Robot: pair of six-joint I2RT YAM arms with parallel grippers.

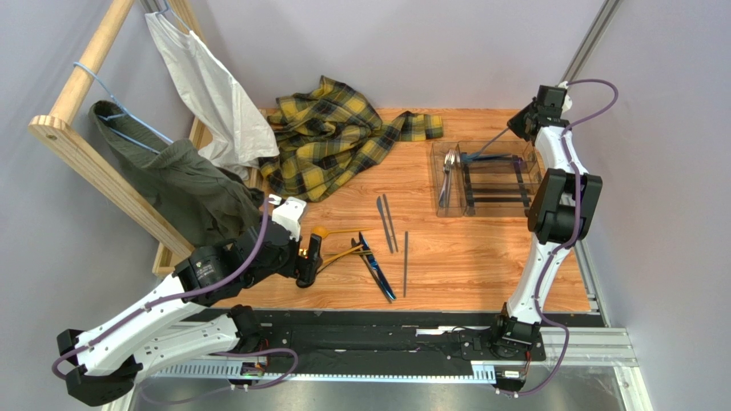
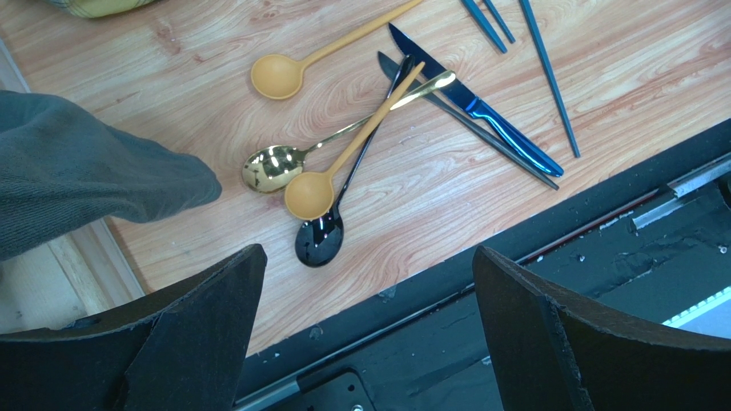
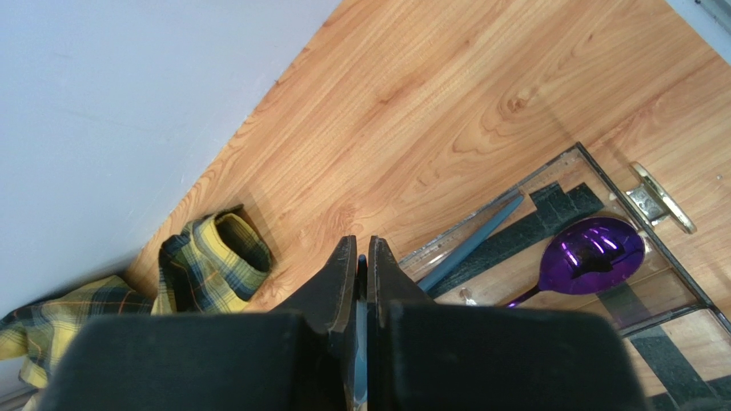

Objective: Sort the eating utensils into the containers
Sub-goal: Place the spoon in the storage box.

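Note:
My left gripper (image 2: 369, 257) stands wide open and empty, high over the table's near left. Just beyond it lie a black spoon (image 2: 319, 240), two matte yellow spoons (image 2: 309, 195), a shiny gold spoon (image 2: 273, 167), a blue knife (image 2: 506, 137) and blue sticks (image 2: 549, 77). From above, grey pieces (image 1: 386, 224) lie mid-table. My right gripper (image 3: 361, 244) is shut on a slim blue piece, over the far corner of the clear tray (image 1: 439, 184). A thin stick (image 1: 489, 145) slants from it into the tray. The tray holds silver forks (image 1: 448, 175) and a purple spoon (image 3: 592, 253).
A plaid shirt (image 1: 330, 137) lies at the back of the table. A green garment (image 1: 184, 184) and a white one (image 1: 210, 94) hang from a wooden rack (image 1: 86, 163) on the left. A black rail (image 1: 386, 321) borders the near edge.

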